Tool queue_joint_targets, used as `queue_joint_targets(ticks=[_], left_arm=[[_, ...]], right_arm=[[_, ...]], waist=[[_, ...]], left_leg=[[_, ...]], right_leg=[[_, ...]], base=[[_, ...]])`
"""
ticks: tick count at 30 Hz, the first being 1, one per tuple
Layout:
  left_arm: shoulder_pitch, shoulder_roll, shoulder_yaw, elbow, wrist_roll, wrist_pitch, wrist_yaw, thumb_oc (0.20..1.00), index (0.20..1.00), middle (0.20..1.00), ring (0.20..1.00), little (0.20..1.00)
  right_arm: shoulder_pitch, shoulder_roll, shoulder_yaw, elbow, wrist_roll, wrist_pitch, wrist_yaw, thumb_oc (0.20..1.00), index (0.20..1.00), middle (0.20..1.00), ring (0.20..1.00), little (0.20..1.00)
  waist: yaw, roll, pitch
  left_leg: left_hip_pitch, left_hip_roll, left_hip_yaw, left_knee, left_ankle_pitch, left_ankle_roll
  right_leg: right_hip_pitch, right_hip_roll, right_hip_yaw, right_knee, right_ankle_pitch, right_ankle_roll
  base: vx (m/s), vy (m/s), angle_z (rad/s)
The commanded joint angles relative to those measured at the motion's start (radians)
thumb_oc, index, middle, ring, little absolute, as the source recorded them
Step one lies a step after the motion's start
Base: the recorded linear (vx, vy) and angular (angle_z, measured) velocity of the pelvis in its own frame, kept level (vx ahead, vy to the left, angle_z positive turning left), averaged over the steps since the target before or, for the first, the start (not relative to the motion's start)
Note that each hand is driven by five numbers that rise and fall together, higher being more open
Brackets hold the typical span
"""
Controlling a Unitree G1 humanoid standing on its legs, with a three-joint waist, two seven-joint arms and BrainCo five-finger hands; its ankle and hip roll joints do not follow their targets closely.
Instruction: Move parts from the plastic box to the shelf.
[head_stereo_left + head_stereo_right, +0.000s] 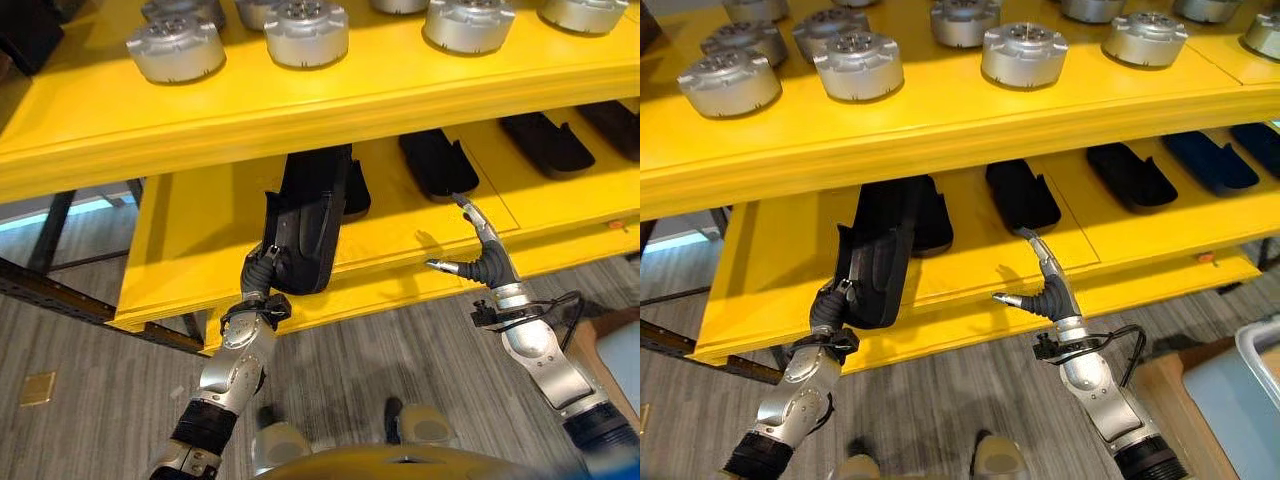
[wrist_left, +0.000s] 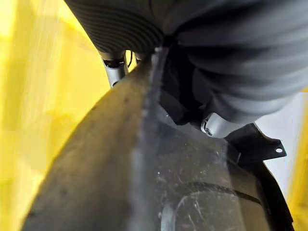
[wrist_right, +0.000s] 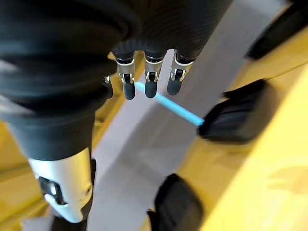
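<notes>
My left hand [image 1: 262, 272] is shut on the lower end of a long black plastic part [image 1: 310, 215]. The part stands tilted over the front edge of the yellow lower shelf [image 1: 190, 250], its upper end reaching under the upper board. Up close in the left wrist view, the part [image 2: 144, 168] runs past a silver finger [image 2: 113, 72]. My right hand [image 1: 482, 258] hovers open at the shelf's front edge, to the right of the part, holding nothing. Its fingers [image 3: 149, 82] are straight in the right wrist view.
Several more black parts [image 1: 437, 165] [image 1: 545, 145] lie in a row on the lower shelf. Round silver parts [image 1: 305, 35] stand on the upper shelf [image 1: 330, 105]. A pale box [image 1: 1260, 365] sits at the lower right, above grey floor.
</notes>
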Motion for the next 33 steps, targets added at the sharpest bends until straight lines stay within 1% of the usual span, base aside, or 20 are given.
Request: queue_joint_targets(ticks=[1, 2, 4, 5, 6, 7, 9, 12, 13, 16, 17, 20, 23, 27, 28, 30, 31, 32, 33], left_arm=[[0.014, 0.009, 0.042, -0.093, -0.002, -0.102, -0.021, 0.200, 0.200, 0.200, 0.200, 0.200], [0.004, 0.009, 0.036, -0.086, 0.021, -0.111, -0.014, 0.200, 0.200, 0.200, 0.200, 0.200], [-0.009, 0.013, 0.031, -0.089, 0.064, -0.093, 0.016, 0.200, 0.200, 0.200, 0.200, 0.200], [-0.011, 0.011, 0.034, -0.080, 0.037, -0.063, 0.026, 0.200, 0.200, 0.200, 0.200, 0.200], [-0.011, 0.009, 0.038, -0.075, 0.041, -0.063, 0.025, 0.200, 0.200, 0.200, 0.200, 0.200], [-0.007, 0.011, 0.048, -0.070, 0.045, -0.070, 0.020, 0.200, 0.200, 0.200, 0.200, 0.200], [0.006, 0.020, 0.063, -0.089, 0.044, -0.070, 0.019, 0.200, 0.200, 0.200, 0.200, 0.200], [0.014, 0.028, 0.071, -0.110, 0.044, -0.073, 0.025, 0.200, 0.200, 0.200, 0.200, 0.200], [0.018, 0.033, 0.079, -0.130, 0.044, -0.081, 0.034, 0.200, 0.200, 0.200, 0.200, 0.200], [0.020, 0.037, 0.087, -0.157, 0.045, -0.098, 0.051, 0.200, 0.200, 0.200, 0.200, 0.200], [0.015, 0.035, 0.093, -0.174, 0.037, -0.092, 0.067, 0.200, 0.200, 0.200, 0.200, 0.200], [0.000, 0.027, 0.096, -0.173, 0.031, -0.091, 0.084, 0.200, 0.200, 0.200, 0.200, 0.200], [-0.034, 0.020, 0.100, -0.166, 0.016, -0.088, 0.106, 0.200, 0.200, 0.200, 0.200, 0.200], [-0.116, -0.005, 0.085, -0.118, -0.068, -0.065, 0.134, 0.200, 0.200, 0.200, 0.200, 0.200], [-0.124, -0.007, 0.083, -0.109, -0.068, -0.067, 0.139, 0.200, 0.200, 0.200, 0.200, 0.200], [-0.176, -0.020, 0.077, -0.054, -0.059, -0.079, 0.185, 0.200, 0.200, 0.200, 0.200, 0.200], [-0.198, -0.024, 0.079, -0.026, -0.039, -0.081, 0.224, 0.200, 0.200, 0.200, 0.200, 0.200], [-0.215, -0.032, 0.082, -0.002, -0.051, -0.081, 0.253, 0.200, 0.200, 0.200, 0.200, 0.200], [-0.227, -0.039, 0.087, 0.020, -0.059, -0.088, 0.258, 0.200, 0.200, 0.200, 0.200, 0.200]], right_arm=[[0.008, -0.024, -0.011, -0.050, 0.063, -0.041, 0.014, 1.000, 1.000, 1.000, 1.000, 1.000], [0.026, -0.025, -0.022, -0.052, 0.083, -0.037, 0.034, 1.000, 1.000, 1.000, 1.000, 1.000], [0.052, -0.019, -0.041, -0.047, 0.100, -0.025, 0.061, 1.000, 1.000, 1.000, 1.000, 1.000], [0.078, -0.017, -0.053, -0.053, 0.093, -0.018, 0.076, 1.000, 1.000, 1.000, 1.000, 1.000], [0.083, -0.015, -0.055, -0.054, 0.093, -0.020, 0.079, 1.000, 1.000, 1.000, 1.000, 1.000], [0.090, -0.011, -0.058, -0.057, 0.081, -0.025, 0.085, 1.000, 1.000, 1.000, 1.000, 1.000], [0.090, -0.008, -0.062, -0.071, 0.083, -0.031, 0.087, 1.000, 1.000, 1.000, 1.000, 1.000], [0.087, -0.008, -0.066, -0.091, 0.087, -0.036, 0.085, 1.000, 1.000, 1.000, 1.000, 1.000], [0.077, -0.007, -0.065, -0.112, 0.078, -0.046, 0.079, 1.000, 1.000, 1.000, 1.000, 1.000], [0.066, -0.009, -0.063, -0.142, 0.076, -0.057, 0.067, 1.000, 1.000, 1.000, 1.000, 1.000], [0.054, -0.013, -0.057, -0.168, 0.061, -0.058, 0.060, 1.000, 1.000, 1.000, 1.000, 1.000], [0.034, -0.018, -0.040, -0.186, 0.061, -0.054, 0.056, 1.000, 1.000, 1.000, 1.000, 1.000], [0.004, -0.023, -0.019, -0.198, 0.058, -0.069, 0.064, 1.000, 1.000, 1.000, 1.000, 1.000], [-0.058, -0.036, 0.018, -0.217, 0.049, -0.091, 0.101, 1.000, 1.000, 1.000, 1.000, 1.000], [-0.065, -0.037, 0.021, -0.218, 0.046, -0.090, 0.104, 1.000, 1.000, 1.000, 1.000, 1.000], [-0.105, -0.044, 0.037, -0.230, 0.065, -0.083, 0.131, 1.000, 1.000, 1.000, 1.000, 1.000], [-0.118, -0.046, 0.041, -0.236, 0.073, -0.076, 0.141, 1.000, 1.000, 1.000, 1.000, 1.000], [-0.126, -0.044, 0.045, -0.235, 0.072, -0.062, 0.146, 1.000, 1.000, 1.000, 1.000, 1.000], [-0.134, -0.043, 0.049, -0.234, 0.076, -0.049, 0.148, 1.000, 1.000, 1.000, 1.000, 1.000]], waist=[[-0.002, 0.019, -0.025], [-0.007, 0.028, -0.022], [-0.010, 0.033, -0.017], [-0.004, 0.042, -0.017], [-0.002, 0.044, -0.018], [0.005, 0.045, -0.017], [0.018, 0.042, -0.012], [0.032, 0.034, -0.005], [0.046, 0.027, 0.004], [0.062, 0.017, 0.018], [0.073, 0.009, 0.029], [0.084, 0.002, 0.040], [0.089, -0.004, 0.056], [0.086, -0.012, 0.080], [0.085, -0.012, 0.081], [0.079, -0.016, 0.089], [0.074, -0.016, 0.092], [0.071, -0.017, 0.096], [0.069, -0.018, 0.098]], left_leg=[[0.052, -0.012, 0.051, -0.055, 0.072, -0.035], [0.047, -0.015, 0.071, -0.049, 0.063, -0.027], [0.059, -0.045, 0.077, -0.058, 0.034, -0.025], [0.063, -0.067, 0.064, -0.072, 0.025, -0.031], [0.066, -0.072, 0.062, -0.077, 0.024, -0.032], [0.072, -0.083, 0.058, -0.089, 0.021, -0.036], [0.072, -0.089, 0.054, -0.097, 0.015, -0.036], [0.063, -0.091, 0.048, -0.090, 0.008, -0.034], [0.047, -0.093, 0.040, -0.078, 0.001, -0.031], [0.021, -0.094, 0.030, -0.059, -0.006, -0.027], [-0.005, -0.096, 0.016, -0.035, -0.010, -0.026], [-0.033, -0.096, -0.002, -0.010, -0.010, -0.026], [-0.065, -0.092, -0.017, 0.017, -0.008, -0.026], [-0.105, -0.089, -0.034, 0.056, -0.010, -0.027], [-0.107, -0.089, -0.035, 0.059, -0.010, -0.027], [-0.121, -0.088, -0.038, 0.076, -0.008, -0.028], [-0.130, -0.086, -0.039, 0.086, -0.008, -0.029], [-0.136, -0.085, -0.041, 0.093, -0.008, -0.030], [-0.140, -0.085, -0.043, 0.097, -0.007, -0.030]], right_leg=[[0.042, 0.029, -0.016, 0.042, -0.089, 0.010], [0.032, 0.025, -0.030, 0.047, -0.077, 0.008], [0.035, 0.003, -0.039, 0.048, -0.070, 0.025], [0.036, -0.014, -0.042, 0.024, -0.044, 0.046], [0.034, -0.020, -0.043, 0.018, -0.037, 0.054], [0.031, -0.037, -0.050, 0.004, -0.022, 0.072], [0.026, -0.052, -0.058, -0.009, -0.007, 0.087], [0.021, -0.058, -0.064, -0.019, 0.000, 0.094], [0.013, -0.060, -0.067, -0.019, 0.003, 0.097], [0.003, -0.054, -0.066, -0.012, -0.003, 0.094], [-0.005, -0.045, -0.060, -0.001, -0.010, 0.088], [-0.013, -0.034, -0.051, 0.013, -0.018, 0.081], [-0.026, -0.022, -0.041, 0.034, -0.028, 0.075], [-0.048, -0.003, -0.023, 0.066, -0.042, 0.066], [-0.049, -0.002, -0.022, 0.069, -0.042, 0.066], [-0.061, 0.004, -0.011, 0.086, -0.045, 0.064], [-0.071, 0.006, -0.006, 0.098, -0.048, 0.063], [-0.077, 0.007, -0.003, 0.105, -0.049, 0.063], [-0.080, 0.008, 0.001, 0.109, -0.049, 0.063]], base=[[0.06, 0.353, -0.07], [0.08, 0.364, 0.02], [0.07, 0.344, 0.24], [0.07, 0.241, 0.27], [0.05, 0.223, 0.18], [0.01, 0.107, 0.04], [0.00, 0.046, 0.04], [-0.03, -0.022, -0.01], [-0.08, -0.061, -0.04], [-0.05, -0.058, -0.02], [-0.04, -0.068, 0.06], [-0.02, -0.066, 0.08], [-0.02, -0.058, 0.03], [-0.01, -0.042, 0.02], [0.00, 0.000, 0.00], [0.00, 0.000, 0.00], [0.02, 0.006, -0.08], [0.01, 0.009, -0.11], [0.01, 0.008, -0.11]])
